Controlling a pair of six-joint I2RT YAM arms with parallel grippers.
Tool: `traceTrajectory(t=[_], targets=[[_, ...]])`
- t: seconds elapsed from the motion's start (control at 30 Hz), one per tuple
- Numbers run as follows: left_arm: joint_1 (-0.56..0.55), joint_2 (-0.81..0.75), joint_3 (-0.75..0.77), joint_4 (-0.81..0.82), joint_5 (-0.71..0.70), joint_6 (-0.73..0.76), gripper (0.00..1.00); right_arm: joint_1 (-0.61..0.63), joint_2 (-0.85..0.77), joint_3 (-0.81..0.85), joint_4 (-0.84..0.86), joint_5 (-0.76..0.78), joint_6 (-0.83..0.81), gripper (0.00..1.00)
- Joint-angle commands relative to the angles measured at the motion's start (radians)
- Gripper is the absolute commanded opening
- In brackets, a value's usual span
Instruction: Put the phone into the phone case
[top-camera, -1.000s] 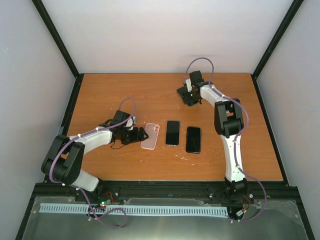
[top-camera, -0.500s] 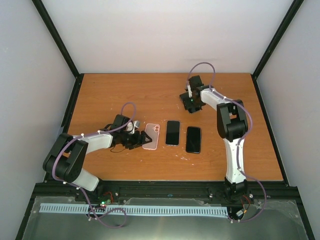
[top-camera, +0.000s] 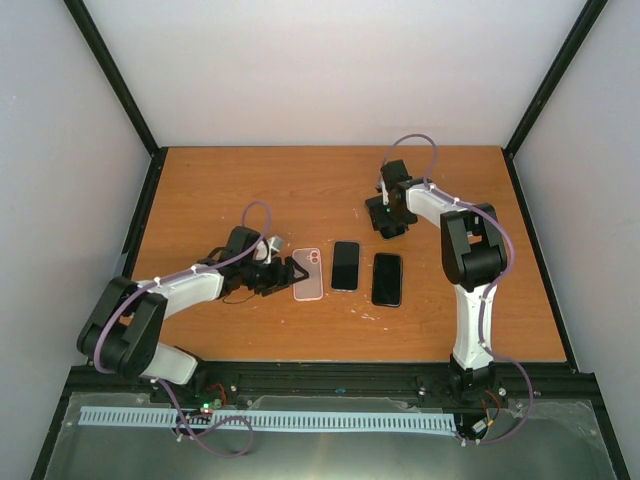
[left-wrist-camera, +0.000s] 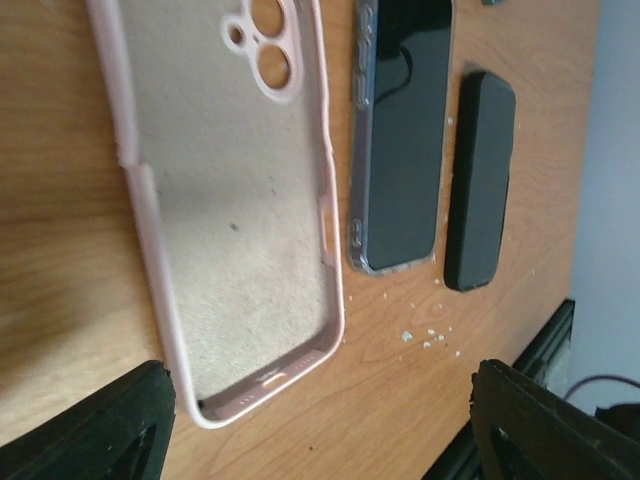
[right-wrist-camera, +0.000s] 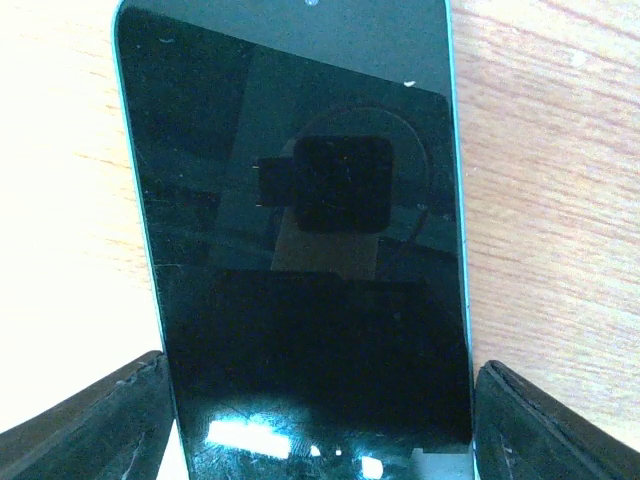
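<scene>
1. The teal-edged phone (right-wrist-camera: 310, 250) faces screen-up between the right gripper's (right-wrist-camera: 318, 425) jaws, which clasp its two long edges over the far side of the worktop (top-camera: 250, 190).
2. The pink phone case (left-wrist-camera: 230, 200) lies hollow-up, just ahead of the left gripper's (left-wrist-camera: 320, 420) released, empty jaws.
3. A clear-cased phone (left-wrist-camera: 400, 140) lies just beside the case.

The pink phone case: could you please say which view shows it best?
The left wrist view shows the pink phone case best: it lies close up, open side up, with its lens holes and inner lining plain. The top view shows it only as a small pink oblong. The right wrist view does not show it.
</scene>
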Motion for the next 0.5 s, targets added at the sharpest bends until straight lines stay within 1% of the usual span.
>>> traceTrajectory(t=[0.0,0.17,0.27,0.37,0.47], targets=[[0.042,-0.059,0.028,-0.046,-0.079,0.017,0.82,0.005,0.042,-0.006,0.02,0.013,-0.032,0.8],[0.06,-0.095,0.052,-0.127,-0.165,0.056,0.84,0.006,0.059,0.005,0.034,0.007,-0.053,0.85],[0.066,-0.103,0.059,-0.148,-0.178,0.067,0.85,0.005,0.072,0.016,0.032,0.014,-0.073,0.86],[0.067,-0.103,0.055,-0.145,-0.187,0.069,0.85,0.006,0.081,0.027,0.035,0.019,-0.091,0.83],[0.069,-0.095,0.053,-0.141,-0.198,0.07,0.85,0.006,0.088,0.039,0.034,0.017,-0.095,0.77]])
